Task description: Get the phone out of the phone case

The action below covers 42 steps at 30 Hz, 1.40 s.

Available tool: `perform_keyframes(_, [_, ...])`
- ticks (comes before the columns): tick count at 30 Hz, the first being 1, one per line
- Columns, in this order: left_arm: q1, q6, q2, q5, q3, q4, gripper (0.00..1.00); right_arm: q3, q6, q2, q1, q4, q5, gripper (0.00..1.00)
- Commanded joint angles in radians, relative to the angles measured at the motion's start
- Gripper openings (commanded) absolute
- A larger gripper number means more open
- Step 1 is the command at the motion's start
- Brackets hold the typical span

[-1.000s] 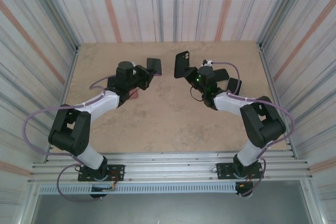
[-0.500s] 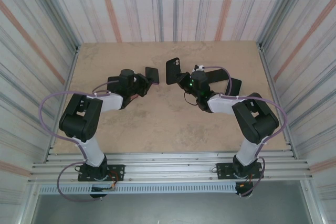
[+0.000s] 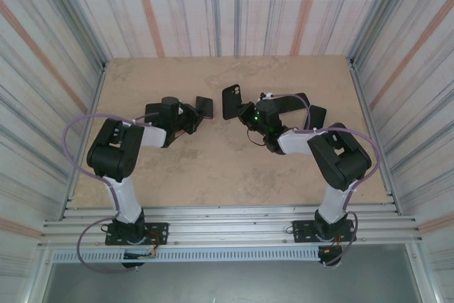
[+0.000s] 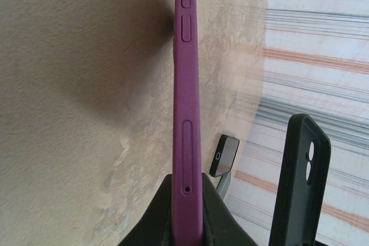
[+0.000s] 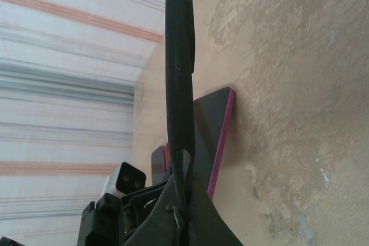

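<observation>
Both held parts have shifted toward the near edge over the last second. The case has also come left, so its gap to the phone is smaller. Both arms have folded their elbows back in.

Left gripper (image 4: 187,194): fingers pressed onto the phone (image 4: 187,113), pinching it by one end. The magenta side faces the wrist camera edge-on, with the side buttons visible.

Right gripper (image 5: 180,180): clamped on the phone case (image 5: 179,67), which is black and held by its lower end. It is edge-on and stands straight up out of the fingers.

From above, phone and case sit side by side over the far half of the table (image 3: 213,168), near each other but apart, with no overlap. In the left wrist view the case shows its camera cutout with nothing filling it. The phone's far end looks close to the tabletop; can't tell if it touches.

Judgement: the extraction step is effectively done. The phone is out and each arm holds one part, so only the put-down looks left.

The next move calls for:
- tilting each part flat and bringing it low before letting go, so the glass doesn't drop
- keeping the two wrists separated, since they are tucked in close and could clip each other
</observation>
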Motion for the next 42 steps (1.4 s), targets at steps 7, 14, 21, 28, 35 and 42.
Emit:
perform_keyframes(7, [0.022, 0.008, 0.002, 0.012, -0.026, 0.059, 0.21, 0.017, 0.019, 0.039, 0.003, 0.024, -0.024, 0.01])
perform_keyframes(14, [0.027, -0.006, -0.002, 0.003, -0.043, 0.012, 0.35, 0.024, 0.039, 0.074, 0.002, 0.064, -0.036, 0.01])
perform_keyframes(21, [0.027, -0.022, -0.011, -0.008, -0.061, -0.048, 0.44, 0.040, 0.047, 0.100, 0.003, 0.053, -0.060, 0.01])
perform_keyframes(28, [0.027, -0.013, -0.038, -0.027, -0.063, -0.147, 0.51, 0.049, 0.044, 0.117, 0.005, 0.052, -0.059, 0.01])
perform_keyframes(35, [0.031, 0.006, -0.062, -0.033, -0.062, -0.231, 0.62, 0.071, 0.029, 0.137, 0.005, 0.023, -0.058, 0.01])
perform_keyframes(42, [0.049, 0.040, -0.099, -0.030, -0.054, -0.318, 0.70, 0.094, 0.032, 0.199, 0.011, 0.036, -0.047, 0.02])
